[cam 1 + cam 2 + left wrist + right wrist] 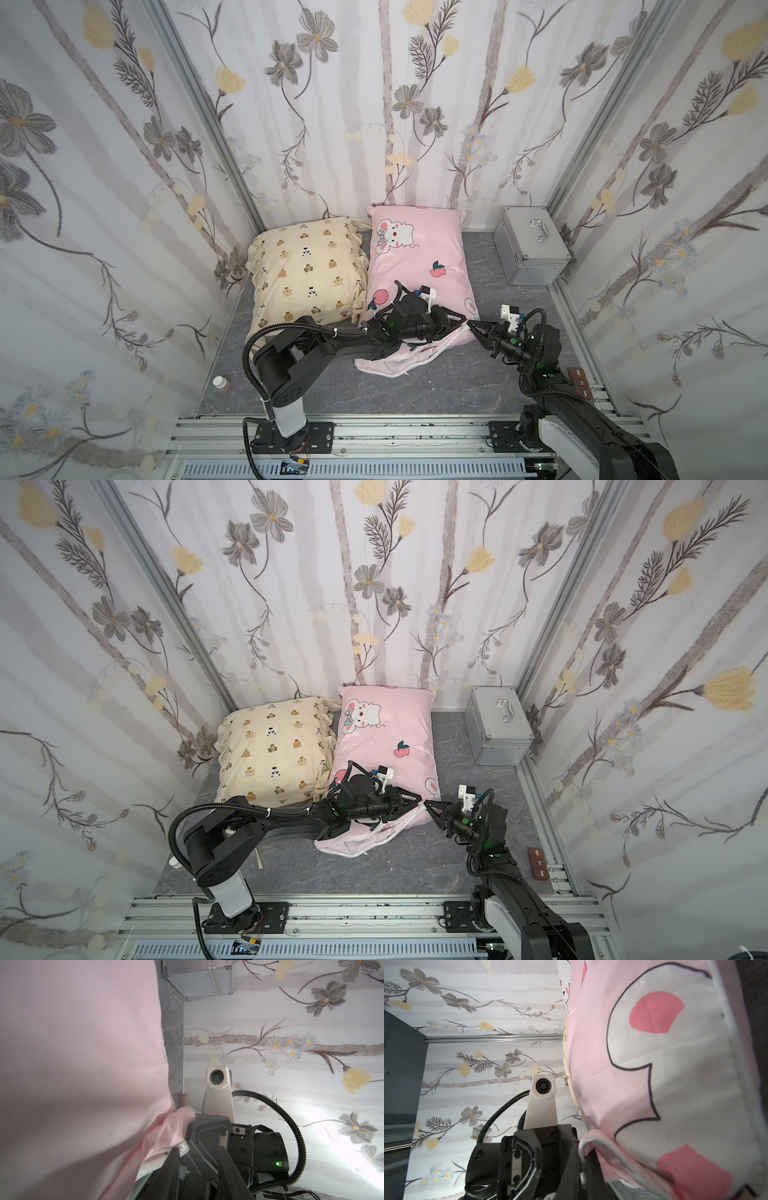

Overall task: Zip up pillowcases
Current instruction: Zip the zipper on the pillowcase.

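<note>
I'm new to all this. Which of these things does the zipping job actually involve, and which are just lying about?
For the job:
pink pillowcase

Just lying about:
cream bear-print pillowcase
silver metal case
small white-capped bottle
brown blocks near the front rail

High above the pink pillowcase (419, 266) in both top views, tilted steeply down, taking in the whole table (436, 386). Wrist views hard against the pink pillowcase's near corner, facing each other: right arm's camera (217, 1077) and left arm's camera (543, 1086) each in sight.
</note>
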Robot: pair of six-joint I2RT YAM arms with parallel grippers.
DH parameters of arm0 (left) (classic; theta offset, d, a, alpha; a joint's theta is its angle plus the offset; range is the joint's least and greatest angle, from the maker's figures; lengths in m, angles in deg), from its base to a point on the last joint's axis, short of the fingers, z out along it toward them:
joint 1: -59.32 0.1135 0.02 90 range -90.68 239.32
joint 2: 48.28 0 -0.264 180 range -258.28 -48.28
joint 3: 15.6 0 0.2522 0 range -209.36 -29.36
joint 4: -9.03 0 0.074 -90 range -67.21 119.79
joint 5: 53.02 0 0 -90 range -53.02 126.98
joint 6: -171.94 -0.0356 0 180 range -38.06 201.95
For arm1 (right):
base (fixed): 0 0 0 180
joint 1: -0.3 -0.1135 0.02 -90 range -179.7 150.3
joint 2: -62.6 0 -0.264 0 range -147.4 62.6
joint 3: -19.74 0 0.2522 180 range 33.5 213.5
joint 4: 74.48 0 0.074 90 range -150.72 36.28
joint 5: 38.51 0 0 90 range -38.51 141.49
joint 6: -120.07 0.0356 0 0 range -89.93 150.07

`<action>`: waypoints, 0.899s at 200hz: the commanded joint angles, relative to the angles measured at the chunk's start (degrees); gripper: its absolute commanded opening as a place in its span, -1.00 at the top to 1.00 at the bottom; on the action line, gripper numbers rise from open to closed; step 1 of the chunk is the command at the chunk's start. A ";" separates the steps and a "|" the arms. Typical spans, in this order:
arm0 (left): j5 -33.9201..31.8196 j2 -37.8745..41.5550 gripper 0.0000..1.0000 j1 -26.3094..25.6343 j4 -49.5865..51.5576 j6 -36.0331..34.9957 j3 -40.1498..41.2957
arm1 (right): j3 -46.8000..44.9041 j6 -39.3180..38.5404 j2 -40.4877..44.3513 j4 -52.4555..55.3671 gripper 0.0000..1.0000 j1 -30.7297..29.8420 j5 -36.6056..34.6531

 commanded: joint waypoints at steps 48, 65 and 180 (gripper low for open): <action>0.68 -1.95 0.36 -0.10 -5.31 3.24 0.20 | -1.99 7.14 -1.60 -13.63 1.00 0.09 0.98; 0.65 -1.72 0.36 -0.17 -5.55 3.63 0.31 | -1.94 6.90 -2.12 -13.83 1.00 0.10 0.48; 1.29 -1.80 0.62 -0.19 -3.55 3.26 -0.63 | -0.97 3.38 -4.04 -11.33 1.00 -0.01 -0.53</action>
